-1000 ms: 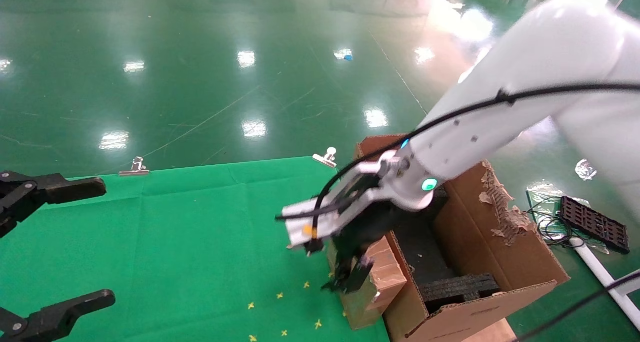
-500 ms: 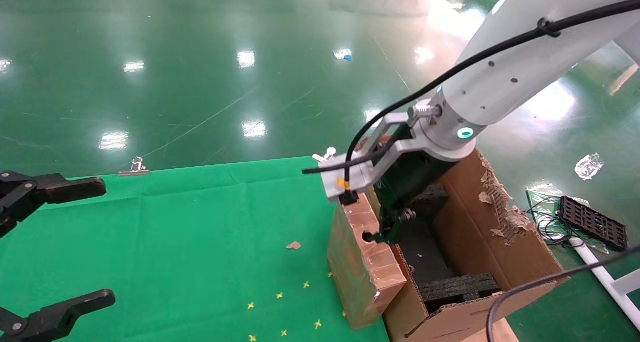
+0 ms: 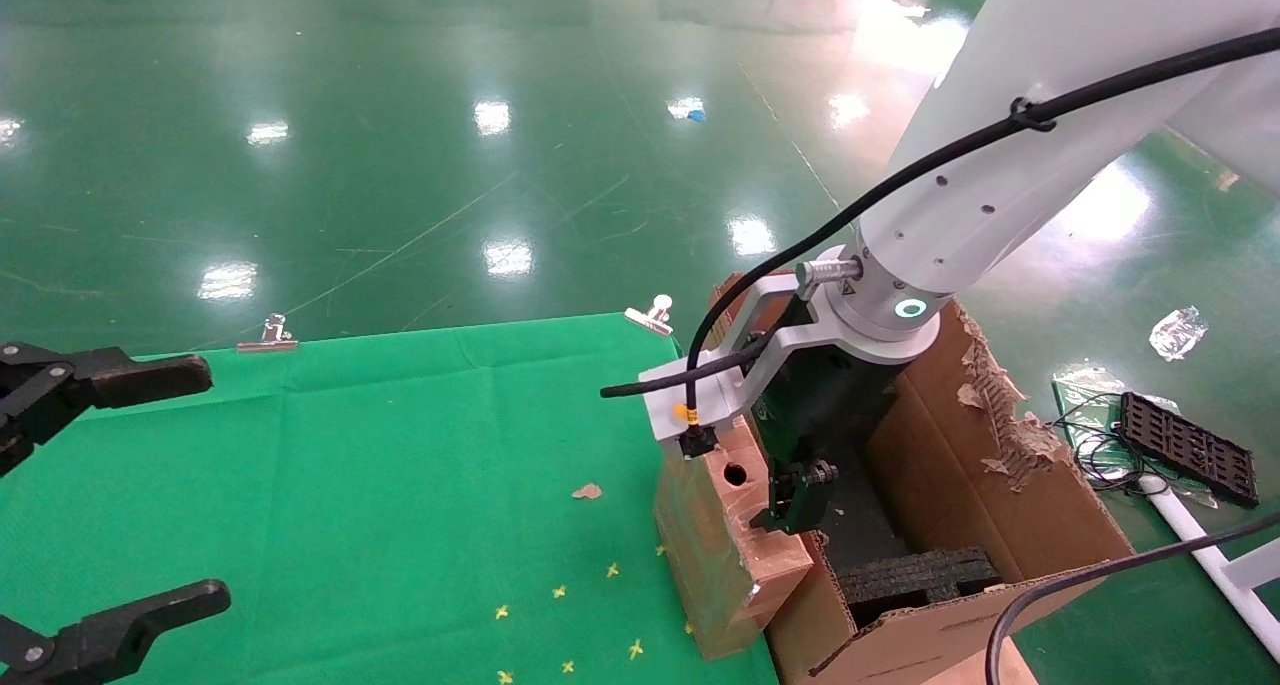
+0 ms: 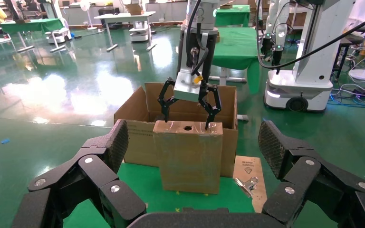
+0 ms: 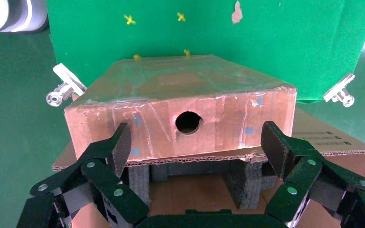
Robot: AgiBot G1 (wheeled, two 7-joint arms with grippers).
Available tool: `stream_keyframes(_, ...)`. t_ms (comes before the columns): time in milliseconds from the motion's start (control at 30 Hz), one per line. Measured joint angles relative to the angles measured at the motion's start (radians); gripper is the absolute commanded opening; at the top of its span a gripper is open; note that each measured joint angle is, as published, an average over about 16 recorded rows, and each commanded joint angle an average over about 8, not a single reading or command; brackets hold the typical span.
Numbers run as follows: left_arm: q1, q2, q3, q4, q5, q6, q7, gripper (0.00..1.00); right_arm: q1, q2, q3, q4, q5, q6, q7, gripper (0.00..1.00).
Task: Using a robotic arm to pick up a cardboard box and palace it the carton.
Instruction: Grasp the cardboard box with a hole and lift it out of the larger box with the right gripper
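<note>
The narrow brown cardboard box stands upright on the green table, leaning against the side of the large carton. Its top end has a round hole. My right gripper, on the white arm, hangs open just above that top end, one finger at each side of it, gripping nothing; it also shows in the left wrist view and in its own view. The carton holds black foam inserts. My left gripper is open and empty at the table's left edge, facing the box.
Metal clips hold the green cloth at the table's far edge. A cardboard scrap and small yellow marks lie on the cloth. A black tray and cables lie on the floor to the right.
My right gripper rose from low beside the box, swung over toward the carton, then dropped slightly above the box's top end. The box and my left arm have not moved.
</note>
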Motion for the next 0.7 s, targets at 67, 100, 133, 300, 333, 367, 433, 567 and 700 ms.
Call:
stream_keyframes(67, 0.0, 0.0, 0.0, 0.0, 0.0, 0.0, 0.0, 1.0, 0.006, 0.001, -0.008, -0.001, 0.002, 0.002, 0.021, 1.0)
stream_keyframes(100, 0.0, 0.0, 0.0, 0.0, 0.0, 0.0, 0.0, 1.0, 0.009, 0.002, -0.012, -0.003, 0.003, 0.003, 0.036, 1.0)
stream_keyframes(133, 0.0, 0.0, 0.0, 0.0, 0.0, 0.0, 0.0, 1.0, 0.013, 0.003, -0.015, -0.005, 0.004, 0.003, 0.053, 1.0)
stream_keyframes(300, 0.0, 0.0, 0.001, 0.0, 0.0, 0.0, 0.0, 1.0, 0.029, 0.008, -0.03, -0.039, 0.028, -0.007, 0.186, 1.0)
stream_keyframes(333, 0.0, 0.0, 0.001, 0.0, 0.0, 0.0, 0.0, 1.0, 0.032, 0.007, -0.033, -0.052, 0.037, -0.01, 0.218, 1.0)
stream_keyframes(367, 0.0, 0.0, 0.001, 0.0, -0.001, 0.0, 0.0, 1.0, 0.034, 0.007, -0.036, -0.068, 0.047, -0.013, 0.251, 1.0)
stream_keyframes(433, 0.0, 0.0, 0.001, 0.0, -0.001, 0.0, 0.0, 1.0, 0.037, 0.005, -0.043, -0.106, 0.072, -0.02, 0.319, 1.0)
stream_keyframes(567, 0.0, 0.0, 0.001, 0.0, -0.001, -0.001, 0.001, 1.0, 0.035, -0.007, -0.061, -0.2, 0.126, -0.032, 0.454, 1.0)
stream_keyframes(700, 0.0, -0.001, 0.001, 0.0, -0.001, -0.001, 0.001, 1.0, 0.015, -0.029, -0.083, -0.308, 0.184, -0.038, 0.55, 1.0)
